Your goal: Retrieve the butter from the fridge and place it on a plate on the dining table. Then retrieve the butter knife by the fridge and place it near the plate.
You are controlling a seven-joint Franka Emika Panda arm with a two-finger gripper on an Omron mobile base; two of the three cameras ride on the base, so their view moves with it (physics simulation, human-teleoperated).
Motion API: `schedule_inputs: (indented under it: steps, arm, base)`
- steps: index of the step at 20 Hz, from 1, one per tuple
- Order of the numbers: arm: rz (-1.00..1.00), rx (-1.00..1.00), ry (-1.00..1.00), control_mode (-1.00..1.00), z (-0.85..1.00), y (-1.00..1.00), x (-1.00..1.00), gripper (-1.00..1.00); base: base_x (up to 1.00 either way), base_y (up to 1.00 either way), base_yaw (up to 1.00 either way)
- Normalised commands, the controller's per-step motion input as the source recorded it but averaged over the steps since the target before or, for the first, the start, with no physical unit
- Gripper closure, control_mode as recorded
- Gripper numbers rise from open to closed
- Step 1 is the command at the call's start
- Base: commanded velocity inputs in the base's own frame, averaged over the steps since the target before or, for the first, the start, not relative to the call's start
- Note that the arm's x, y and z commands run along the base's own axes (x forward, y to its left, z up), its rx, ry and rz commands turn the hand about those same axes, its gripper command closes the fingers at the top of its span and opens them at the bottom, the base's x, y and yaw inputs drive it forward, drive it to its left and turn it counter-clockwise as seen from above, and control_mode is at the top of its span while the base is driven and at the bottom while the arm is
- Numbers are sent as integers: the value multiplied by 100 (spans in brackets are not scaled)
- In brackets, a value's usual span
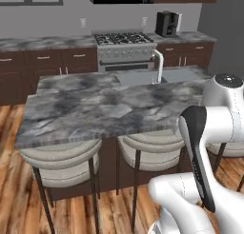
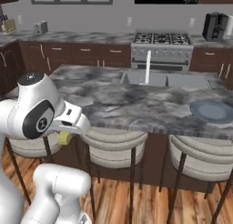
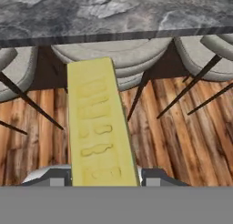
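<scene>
A: What does the room look like?

B: A kitchen. The long desk (image 2: 136,104) has a grey marbled stone top with a sink (image 2: 164,79) set into it and a white faucet (image 2: 147,66) standing at the sink's edge. Round beige stools (image 2: 113,145) are tucked under its near side, on a wooden plank floor (image 1: 19,199).

A: And behind it?

B: Dark brown cabinets (image 1: 47,62) run along the back wall under a second marbled counter, with a steel stove (image 1: 125,50) in the middle and a black coffee machine (image 1: 167,24) to its right. In the right base view a toaster (image 2: 41,26) sits on that counter, far left.

A: Where is the plate?

B: The blue-grey plate (image 2: 214,111) lies flat on the desk near its front edge, well to the right of the arm — bare, from what I can see.

A: And the butter?

B: The butter (image 3: 100,127) is in the gripper (image 3: 105,177), the jaws pinching its near end, one on each side. It is a pale yellow stick pointing away from the hand. In the right base view it shows as a small yellow block (image 2: 64,138) under the arm's wrist, below the desk's edge and well apart from the plate.

A: Anything in the way?

B: The stools and the desk's front edge sit between the butter and the top — the hand is lower than the stone surface.
</scene>
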Motion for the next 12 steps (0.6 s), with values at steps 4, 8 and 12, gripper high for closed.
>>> schedule_inputs:
  steps: [4, 8, 12]
  arm:
    - [0, 0, 0, 100, 0, 0, 0, 100]
    - [0, 0, 0, 100, 0, 0, 0, 100]
    - [0, 0, 0, 100, 0, 0, 0, 100]
  base:
    - [22, -100, -10]
    - [42, -100, -9]
    - [57, -100, -3]
